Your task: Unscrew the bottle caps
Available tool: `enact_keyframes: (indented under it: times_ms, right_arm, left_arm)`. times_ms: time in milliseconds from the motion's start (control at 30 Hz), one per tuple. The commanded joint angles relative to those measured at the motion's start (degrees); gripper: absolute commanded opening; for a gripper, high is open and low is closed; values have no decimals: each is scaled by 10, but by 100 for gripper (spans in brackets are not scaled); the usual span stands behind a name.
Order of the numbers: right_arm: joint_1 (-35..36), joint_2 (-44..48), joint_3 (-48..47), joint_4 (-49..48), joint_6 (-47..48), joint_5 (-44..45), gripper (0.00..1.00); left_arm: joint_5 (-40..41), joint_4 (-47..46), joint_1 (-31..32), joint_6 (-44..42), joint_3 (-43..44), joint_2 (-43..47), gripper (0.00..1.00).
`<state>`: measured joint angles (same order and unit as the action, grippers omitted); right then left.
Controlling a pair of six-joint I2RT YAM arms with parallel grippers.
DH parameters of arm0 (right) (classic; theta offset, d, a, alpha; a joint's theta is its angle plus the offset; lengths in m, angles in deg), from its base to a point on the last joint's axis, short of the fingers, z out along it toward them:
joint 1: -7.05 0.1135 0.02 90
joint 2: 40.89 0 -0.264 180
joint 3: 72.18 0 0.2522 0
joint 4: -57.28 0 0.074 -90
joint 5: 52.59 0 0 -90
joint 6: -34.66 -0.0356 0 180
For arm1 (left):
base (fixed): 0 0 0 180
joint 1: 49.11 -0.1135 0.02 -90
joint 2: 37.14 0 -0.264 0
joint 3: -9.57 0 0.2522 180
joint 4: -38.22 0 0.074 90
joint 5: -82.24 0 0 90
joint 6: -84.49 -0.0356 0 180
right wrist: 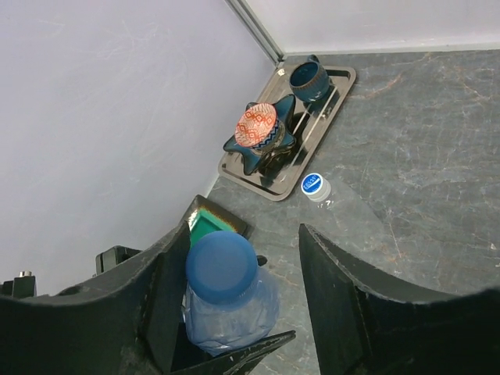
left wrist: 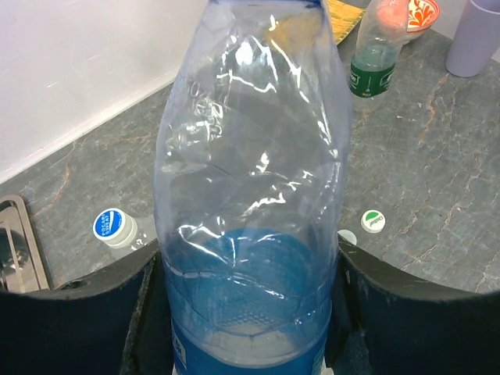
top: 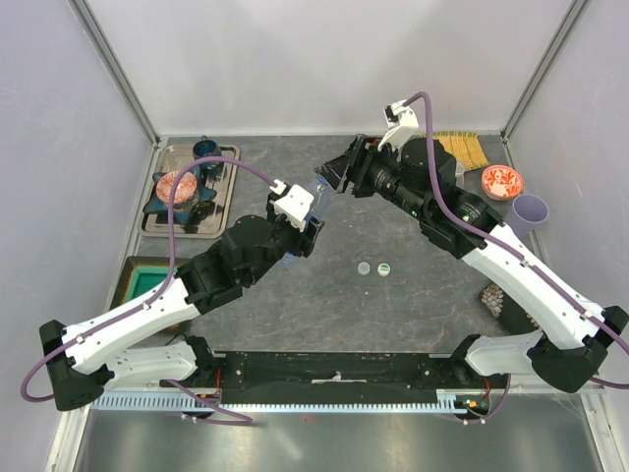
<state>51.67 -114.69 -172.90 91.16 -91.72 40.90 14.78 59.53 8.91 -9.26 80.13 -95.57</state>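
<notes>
1. Nearest me in the top view, a green-lined box (top: 147,280) sits open side up at eight o'clock from the bottle I hold.
2. A white cap (top: 364,267) and a green-and-white cap (top: 383,266) lie side by side on the table (top: 413,300), at four o'clock from that bottle.
3. My left gripper (left wrist: 250,312) pinches the blue-labelled bottle (left wrist: 250,195) low on its body, a finger pressed to each side at the label. The walls are clear and crumpled; I cannot tell whether any liquid is inside.
4. A clear bottle (left wrist: 116,226), its blue lid on, lies on its side at nine o'clock in the left wrist view.
5. My right gripper (right wrist: 238,269) has its jaws spread around the held bottle's blue cap (right wrist: 222,264). The cap sits close to the nine-o'clock finger, with a gap to the three-o'clock one.
6. At ten o'clock, a tray (top: 221,221) holds a star-shaped dish (right wrist: 262,144) with a patterned bowl (right wrist: 255,125) in it, and a dark cup (right wrist: 308,78).
7. Farthest, at one o'clock in the left wrist view, the green-labelled bottle (left wrist: 371,66) stands upright near an orange bowl (top: 501,182) and a lilac cup (top: 531,211); I cannot make out what is in any of them.
</notes>
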Motion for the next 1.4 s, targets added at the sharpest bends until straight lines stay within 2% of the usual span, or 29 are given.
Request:
enact_keyframes:
  times_ms: [0, 133, 233, 267, 333, 367, 433, 633, 733, 767, 800, 833, 900, 933, 1000, 1033, 1133, 1233, 1367]
  right_arm:
    - [1, 6, 10, -35, -4, 0, 62]
    - [1, 9, 18, -40, -3, -5, 52]
    - [0, 8, 21, -40, 0, -15, 41]
    - [1, 9, 25, -40, 3, -18, 32]
    - [1, 9, 27, -39, 10, -27, 24]
    - [1, 10, 28, -39, 18, -33, 12]
    - [2, 11, 30, -38, 32, -64, 0]
    - [1, 22, 25, -18, 98, -140, 0]
    - [1, 40, 19, -6, 148, -194, 0]
    - [1, 44, 16, -1, 159, -212, 0]
    - [1, 48, 14, 3, 169, -225, 0]
    - [1, 55, 14, 6, 186, -256, 0]
    - [0, 67, 14, 10, 199, -284, 0]
    - [1, 72, 18, 8, 210, -318, 0]
    - [1, 83, 21, 3, 219, -356, 0]
    - [1, 88, 28, -1, 223, -390, 0]
    - [1, 109, 41, -17, 239, -449, 0]
    - [1, 124, 51, -47, 238, -493, 0]
    - [0, 145, 78, -125, 196, -598, 0]
  left_arm:
    - [18, -34, 4, -21, 0, 3, 39]
    - [17, -37, 4, -22, -2, 3, 39]
    - [16, -39, 4, -21, -1, 3, 39]
    - [15, -39, 4, -21, -1, 4, 39]
    - [9, -39, 4, -20, 0, 7, 39]
    - [3, -39, 3, -20, -1, 9, 39]
    - [-6, -45, 3, -15, -4, 17, 39]
    - [-90, -36, 3, -2, 2, 37, 38]
    - [-186, -16, -8, 14, 11, 55, 35]
    - [-271, -13, -15, 21, 15, 66, 35]
    - [-320, -11, -25, 29, 17, 71, 35]
    - [-427, -10, -49, 54, 23, 75, 35]
    - [-527, -17, -74, 81, 29, 80, 35]
    - [-617, -22, -98, 109, 35, 78, 36]
    - [-699, -45, -120, 154, 43, 69, 37]
    - [-768, -55, -139, 169, 44, 65, 38]
    - [-869, -113, -160, 231, 43, 42, 38]
    - [-938, -184, -165, 294, 35, 19, 39]
    - [-973, -243, -169, 339, 29, -6, 39]
